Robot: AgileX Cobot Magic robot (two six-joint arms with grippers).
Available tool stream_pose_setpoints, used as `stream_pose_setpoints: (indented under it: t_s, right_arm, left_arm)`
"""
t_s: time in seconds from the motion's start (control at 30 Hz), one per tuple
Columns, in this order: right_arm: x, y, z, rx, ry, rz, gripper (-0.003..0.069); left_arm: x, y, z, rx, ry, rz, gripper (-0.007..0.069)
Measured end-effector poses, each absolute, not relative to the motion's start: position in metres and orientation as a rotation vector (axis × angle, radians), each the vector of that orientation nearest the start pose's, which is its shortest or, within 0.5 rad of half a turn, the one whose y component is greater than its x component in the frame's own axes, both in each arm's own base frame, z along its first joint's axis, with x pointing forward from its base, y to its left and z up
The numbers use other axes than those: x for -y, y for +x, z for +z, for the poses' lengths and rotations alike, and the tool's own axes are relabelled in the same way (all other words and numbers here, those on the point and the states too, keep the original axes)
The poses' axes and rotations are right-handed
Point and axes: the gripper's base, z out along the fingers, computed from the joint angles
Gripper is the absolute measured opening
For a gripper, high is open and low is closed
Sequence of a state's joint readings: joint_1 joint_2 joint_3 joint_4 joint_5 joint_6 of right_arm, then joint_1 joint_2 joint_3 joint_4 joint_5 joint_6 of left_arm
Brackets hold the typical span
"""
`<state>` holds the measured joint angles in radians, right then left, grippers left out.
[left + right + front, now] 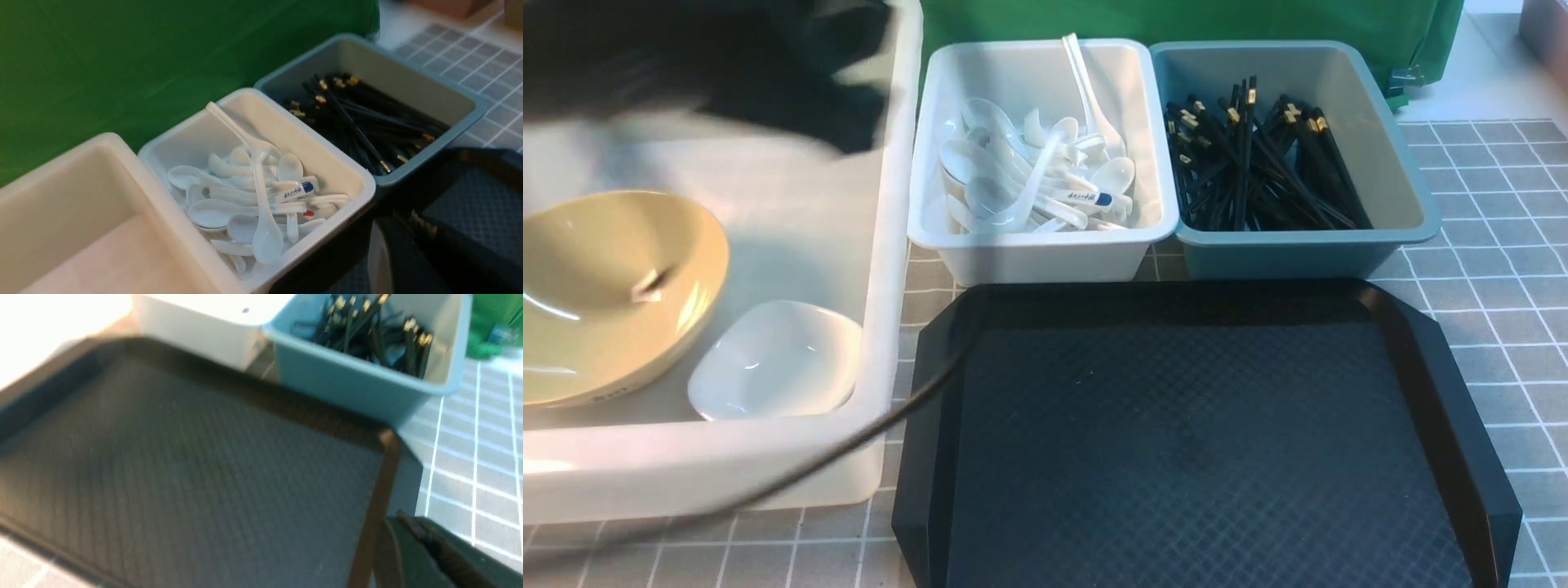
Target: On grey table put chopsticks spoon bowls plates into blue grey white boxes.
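Large white box [882, 245] stands at the left of the counter [1503, 269]. Inside it, at the near end, a tan bowl [613, 294] lies with its opening facing up; a small white dish [776, 359] sits just to its right, against the box's right wall.

Small white box [1045, 245] stands far centre, touching the large box's right side. It holds a heap of white spoons [1029, 175]; most lie crossed with no common direction, one long-handled spoon leans with its handle pointing to the far wall.

Blue-grey box [1298, 241] stands just right of the small white box, walls touching. The black chopsticks [1250, 171] in it lie bundled, long axes running mostly near to far, gold-tipped ends at the far side.

Black tray [1201, 441] lies near centre, its far edge against both small boxes.

Obstructions: the left arm [768, 73], a dark blur, hangs over the far end of the large white box; its tool is not distinguishable, fingers together. A black cable [890, 416] crosses the tray's left corner and the large box's near wall. The right tool [412, 547] is held above the table, out of the front view, fingers together, empty.
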<state>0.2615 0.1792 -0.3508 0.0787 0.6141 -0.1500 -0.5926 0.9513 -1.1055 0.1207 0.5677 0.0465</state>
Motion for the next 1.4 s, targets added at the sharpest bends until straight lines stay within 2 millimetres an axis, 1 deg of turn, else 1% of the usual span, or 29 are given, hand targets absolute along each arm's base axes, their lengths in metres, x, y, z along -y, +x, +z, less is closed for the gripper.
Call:
stream_pose_setpoints:
  t_s: [0.07,0.1,0.13,0.17,0.2,0.23,0.27,0.3,0.37,0.43,0.47,0.5,0.53,0.57,0.6,0.7,0.77,0.93,1.03,1.13,1.2,1.23,1.27,1.3,1.33,1.4]
  right_arm:
    - [-0.017,0.049,0.263,-1.9,-0.35,0.171,0.0034]
    - [-0.017,0.049,0.262,-1.906,-0.346,0.175,0.0034]
    - [-0.017,0.049,0.261,-1.91,-0.346,0.175,0.0036]
    - [-0.017,0.049,0.261,-1.91,-0.346,0.175,0.0037]
    - [-0.017,0.049,0.261,-1.91,-0.346,0.175,0.0037]
    - [-0.017,0.049,0.261,-1.91,-0.346,0.175,0.0038]
    - [-0.017,0.049,0.261,-1.911,-0.345,0.176,0.0038]
    - [-0.017,0.049,0.261,-1.911,-0.345,0.176,0.0038]
    - [-0.017,0.049,0.261,-1.911,-0.345,0.176,0.0039]
    - [-0.017,0.049,0.261,-1.911,-0.345,0.176,0.0041]
    - [-0.017,0.049,0.261,-1.911,-0.345,0.176,0.0041]
    - [-0.017,0.049,0.261,-1.911,-0.345,0.176,0.0041]
    - [-0.017,0.049,0.261,-1.912,-0.345,0.176,0.0042]
    - [-0.017,0.049,0.261,-1.913,-0.345,0.176,0.0042]
    - [-0.017,0.049,0.261,-1.913,-0.345,0.176,0.0043]
    - [-0.017,0.049,0.261,-1.913,-0.345,0.176,0.0045]
    - [-0.017,0.049,0.261,-1.913,-0.345,0.176,0.0045]
    - [-0.017,0.049,0.261,-1.913,-0.344,0.179,0.0046]
    - [-0.017,0.049,0.261,-1.913,-0.344,0.179,0.005]
    - [-0.017,0.049,0.261,-1.913,-0.344,0.179,0.0055]
    - [-0.017,0.049,0.261,-1.913,-0.344,0.179,0.0058]
    - [-0.017,0.049,0.261,-1.913,-0.344,0.179,0.0059]
    - [-0.017,0.049,0.261,-1.913,-0.344,0.179,0.0059]
    - [-0.017,0.049,0.261,-1.913,-0.344,0.179,0.0059]
    - [-0.017,0.049,0.261,-1.913,-0.344,0.179,0.006]
    - [-0.017,0.049,0.261,-1.913,-0.344,0.179,0.0061]
  left_arm:
    - [0.088,0.142,0.41,-1.748,0.633,-0.246,-0.0009]
    - [0.082,0.133,0.395,-1.748,0.632,-0.249,-0.0009]
    - [0.077,0.125,0.385,-1.737,0.621,-0.259,-0.0009]
    - [0.074,0.12,0.373,-1.748,0.622,-0.261,-0.0009]
    - [0.071,0.115,0.368,-1.743,0.617,-0.266,-0.0009]
    - [0.07,0.114,0.363,-1.756,0.614,-0.271,-0.0009]
    - [0.068,0.11,0.354,-1.76,0.614,-0.275,-0.0009]
    - [0.063,0.102,0.342,-1.772,0.599,-0.297,-0.0009]
    - [0.058,0.093,0.321,-1.798,0.596,-0.309,-0.0009]
    - [0.054,0.087,0.302,-1.826,0.603,-0.309,-0.0008]
    - [0.053,0.086,0.299,-1.828,0.601,-0.312,-0.0008]
    - [0.052,0.084,0.291,-1.846,0.604,-0.313,-0.0008]
    - [0.049,0.08,0.274,-1.89,0.616,-0.305,-0.0008]
    - [0.048,0.078,0.265,-1.917,0.623,-0.298,-0.0008]
    - [0.048,0.077,0.262,-1.927,0.626,-0.297,-0.0008]
    - [0.045,0.074,0.238,-2.021,0.656,-0.265,-0.0008]
    - [0.041,0.071,0.235,-2.032,0.667,-0.24,-0.0008]
    - [0.033,0.06,0.241,-1.907,0.599,-0.274,-0.0008]
    - [0.021,0.049,0.247,-1.791,0.481,-0.244,-0.0008]
    - [0.011,0.042,0.245,-1.733,0.372,-0.164,-0.0008]
    - [0.007,0.041,0.238,-1.73,0.315,-0.096,-0.0008]
    - [0.006,0.042,0.229,-1.752,0.269,-0.059,-0.0008]
    - [0.005,0.042,0.227,-1.756,0.263,-0.054,-0.0008]
    - [0.005,0.044,0.217,-1.79,0.22,-0.039,-0.0008]
    - [0.005,0.045,0.212,-1.805,0.208,-0.037,-0.0008]
    - [0.005,0.048,0.193,-1.855,0.141,-0.046,-0.0008]
